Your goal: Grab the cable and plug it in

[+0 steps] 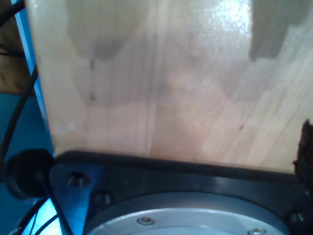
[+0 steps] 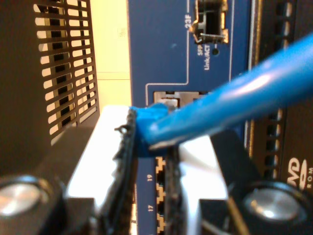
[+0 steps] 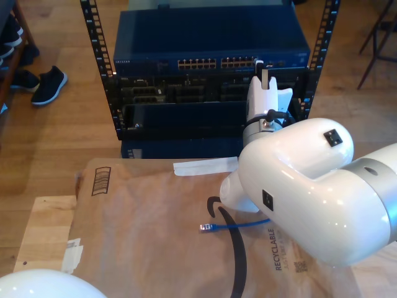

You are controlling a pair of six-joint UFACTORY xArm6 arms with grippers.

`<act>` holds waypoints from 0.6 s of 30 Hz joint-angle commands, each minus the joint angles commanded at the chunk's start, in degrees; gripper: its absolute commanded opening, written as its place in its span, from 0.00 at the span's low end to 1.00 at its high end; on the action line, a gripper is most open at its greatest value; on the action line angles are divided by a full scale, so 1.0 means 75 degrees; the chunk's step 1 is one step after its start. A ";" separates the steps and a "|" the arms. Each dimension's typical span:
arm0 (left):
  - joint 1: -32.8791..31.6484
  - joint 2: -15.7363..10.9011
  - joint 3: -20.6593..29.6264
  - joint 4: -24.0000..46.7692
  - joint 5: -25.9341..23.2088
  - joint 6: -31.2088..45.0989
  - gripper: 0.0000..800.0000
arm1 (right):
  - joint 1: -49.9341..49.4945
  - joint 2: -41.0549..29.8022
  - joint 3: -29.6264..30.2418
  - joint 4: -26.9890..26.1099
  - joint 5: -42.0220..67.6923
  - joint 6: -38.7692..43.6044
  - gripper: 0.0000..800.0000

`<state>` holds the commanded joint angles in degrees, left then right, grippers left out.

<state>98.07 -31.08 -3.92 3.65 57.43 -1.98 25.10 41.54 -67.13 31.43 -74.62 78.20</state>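
in the exterior view, going left to right: shoes on the floor at upper left, brown paper over the surface in the lower middle, the cable's free plug lying on that paper near centre, then my second arm reaching up to the switch in the rack at upper middle.

my second pincer is clamped on the cable's blue boot, pads pressed to either side, with the plug nose right at a port on the blue front panel. i cannot tell whether the plug is seated or only touching the opening.

my first pincer i cannot judge: its wrist view looks onto a pale wooden board and a dark mount with metal plate, and no fingers show.

what could go wrong: the plug looks a little askew to the port, so pushing on could jam it on the port edge or bend the latch tab. the cable leaves the boot at a steep slant, and its pull could twist the plug in my pads. the slack on the paper could snag on my arm.

the second wrist view gives the plug, port and port numbers close up; the exterior view hides those behind my arm but shows the free end and the whole rack.
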 joint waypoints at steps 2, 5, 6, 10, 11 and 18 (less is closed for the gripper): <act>0.0000 0.0000 0.0000 0.0000 0.0000 0.0000 1.00 | 0.0000 0.0000 0.0000 0.0000 0.0000 0.0012 0.00; 0.0000 0.0000 0.0000 0.0000 0.0000 0.0000 1.00 | 0.0000 0.0035 -0.0023 0.0000 0.0000 0.0012 0.00; -0.0012 0.0000 0.0000 0.0000 0.0000 0.0000 1.00 | 0.0000 0.0035 -0.0023 0.0000 0.0000 0.0012 0.00; -0.0012 0.0000 0.0000 0.0000 0.0000 0.0000 1.00 | 0.0000 0.0047 -0.0023 0.0000 0.0000 0.0012 0.00; 0.0000 0.0000 0.0000 0.0000 0.0000 0.0000 1.00 | 0.0000 0.0047 -0.0023 0.0000 0.0000 0.0012 0.00; -0.0012 0.0000 0.0000 0.0000 0.0000 0.0000 1.00 | 0.0000 0.0047 -0.0094 0.0000 0.0000 0.0012 0.00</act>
<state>97.98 -31.08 -3.92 3.65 57.43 -1.98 25.10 41.89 -67.84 31.43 -74.62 78.29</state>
